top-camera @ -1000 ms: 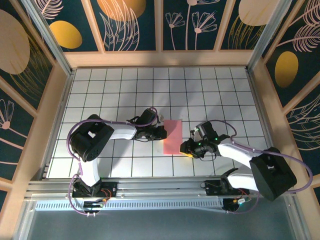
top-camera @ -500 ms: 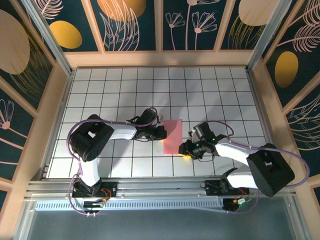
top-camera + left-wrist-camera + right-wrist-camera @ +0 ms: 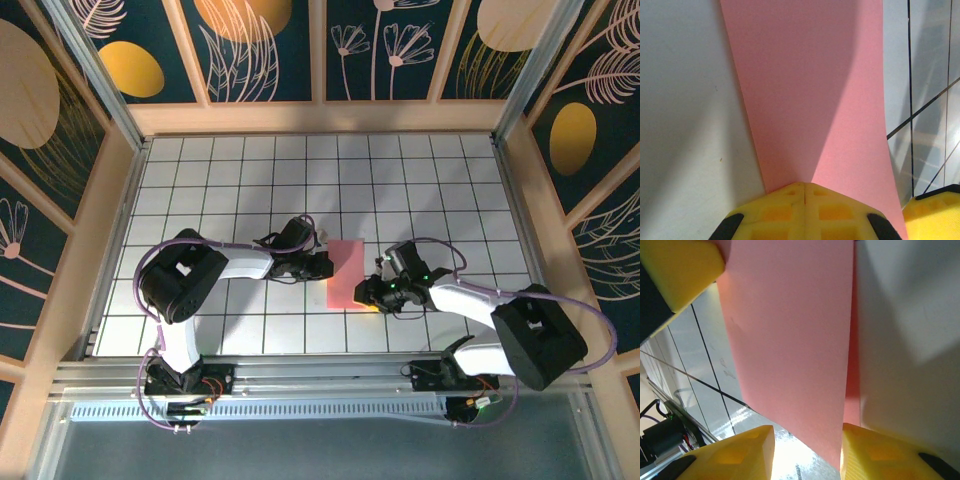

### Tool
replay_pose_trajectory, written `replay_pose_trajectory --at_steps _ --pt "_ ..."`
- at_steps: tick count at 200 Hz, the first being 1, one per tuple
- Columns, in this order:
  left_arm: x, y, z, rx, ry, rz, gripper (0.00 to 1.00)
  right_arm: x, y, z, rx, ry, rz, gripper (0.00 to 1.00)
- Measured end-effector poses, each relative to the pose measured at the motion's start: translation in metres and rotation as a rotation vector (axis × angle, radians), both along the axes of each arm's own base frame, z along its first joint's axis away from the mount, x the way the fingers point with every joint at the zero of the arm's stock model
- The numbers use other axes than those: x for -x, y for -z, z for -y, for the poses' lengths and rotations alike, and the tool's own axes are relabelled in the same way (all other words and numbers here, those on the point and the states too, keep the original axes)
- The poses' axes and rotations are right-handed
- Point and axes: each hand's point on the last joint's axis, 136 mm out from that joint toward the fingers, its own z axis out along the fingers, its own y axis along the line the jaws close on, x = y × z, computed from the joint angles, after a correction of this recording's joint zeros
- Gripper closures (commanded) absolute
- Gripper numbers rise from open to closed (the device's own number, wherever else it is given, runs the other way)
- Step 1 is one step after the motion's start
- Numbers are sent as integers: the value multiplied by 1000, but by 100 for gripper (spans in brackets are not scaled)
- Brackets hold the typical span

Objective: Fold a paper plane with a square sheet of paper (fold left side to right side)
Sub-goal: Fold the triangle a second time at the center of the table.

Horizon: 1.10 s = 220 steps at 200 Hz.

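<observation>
The square sheet of paper (image 3: pixel 345 272) is salmon pink and lies on the white grid table as a narrow upright rectangle of two layers. My left gripper (image 3: pixel 322 266) is shut, and its yellow fingertips (image 3: pixel 805 197) rest on the paper's (image 3: pixel 810 95) left edge. My right gripper (image 3: pixel 371 297) is open at the sheet's lower right corner. In the right wrist view its jaws (image 3: pixel 807 452) stand on either side of the paper's (image 3: pixel 790 330) near edge. A darker strip of the lower layer shows along one side there.
The white grid table (image 3: pixel 240 180) is walled by wooden rails and patterned panels. In the right wrist view a yellow finger of the left gripper (image 3: pixel 680 270) sits at the top left. The left wrist view has a finger of the right gripper (image 3: pixel 935 215) at its bottom right.
My right gripper has crept slightly left toward the paper's lower right corner. The left gripper and the sheet have not moved.
</observation>
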Motion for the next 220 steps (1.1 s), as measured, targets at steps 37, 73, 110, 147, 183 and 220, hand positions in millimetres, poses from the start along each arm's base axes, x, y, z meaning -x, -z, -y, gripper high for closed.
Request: replay_pose_trajectory --at_steps 37,73,110,147,183,220 --pt "0 0 0 0 0 0 100 -4 -1 -2 -7 3 15 62" --pt "0 0 0 1 0 1 100 -12 -5 -6 -30 8 46 62" --pt "0 0 0 1 0 1 100 -23 -4 -8 -35 26 53 63" --pt "0 0 0 1 0 1 100 -45 -8 -6 -52 61 79 65" --pt "1 0 0 2 1 2 100 -66 -14 -5 -62 77 108 67" --pt "1 0 0 2 2 2 100 -71 -10 -5 -61 64 108 72"
